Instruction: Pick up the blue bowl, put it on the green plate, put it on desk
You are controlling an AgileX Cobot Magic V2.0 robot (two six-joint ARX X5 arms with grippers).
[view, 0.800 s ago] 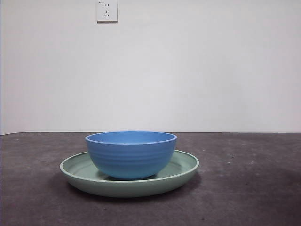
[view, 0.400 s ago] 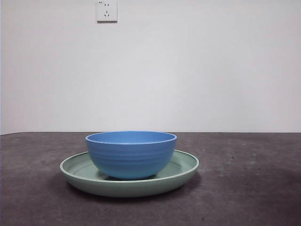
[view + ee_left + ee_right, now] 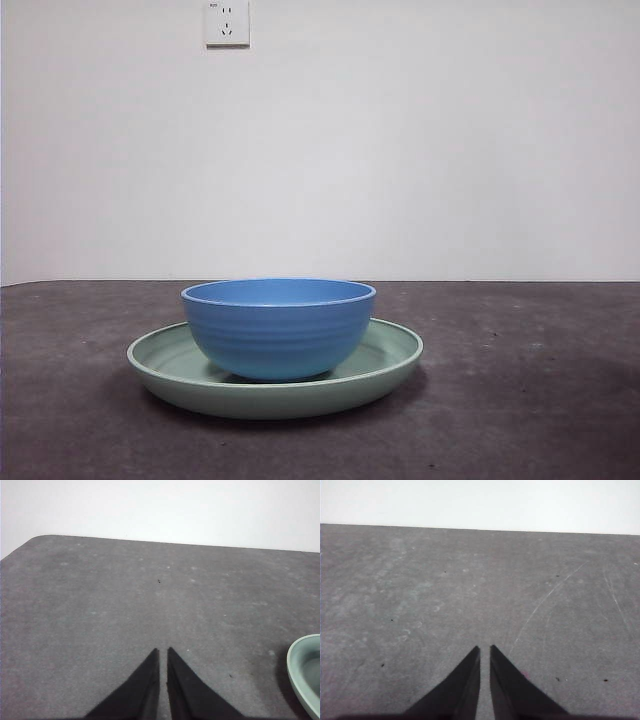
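The blue bowl (image 3: 279, 328) sits upright inside the green plate (image 3: 390, 352), resting on the plate's floor slightly left of its middle, so more of the plate's inner surface shows to the right of the bowl than to the left. The plate lies flat on the desk (image 3: 530, 400). In the front view bare dark surface stretches to both sides of the plate and in front of it, and the desk's far edge meets a plain white wall (image 3: 400, 150). A white wall socket (image 3: 227, 22) hangs high on that wall, above and left of the bowl. Neither arm shows in this view.

The left wrist view shows what the front one does not: a rounded corner of the desk and its far edge, with open grey surface between. Only a pale green arc of the plate's rim (image 3: 300, 672) enters that picture at its side edge; the bowl is out of it. The left gripper (image 3: 163, 651) hangs over bare desk well apart from that rim, its two black fingers (image 3: 145, 680) drawn together with just a thin slit between the tips, holding nothing.

The right wrist view shows only desk, marked with light scuffs and a long pale scratch (image 3: 545, 602), up to the far edge. The right gripper (image 3: 485, 649) has its fingers closed to the same narrow slit, empty, with nothing near it.
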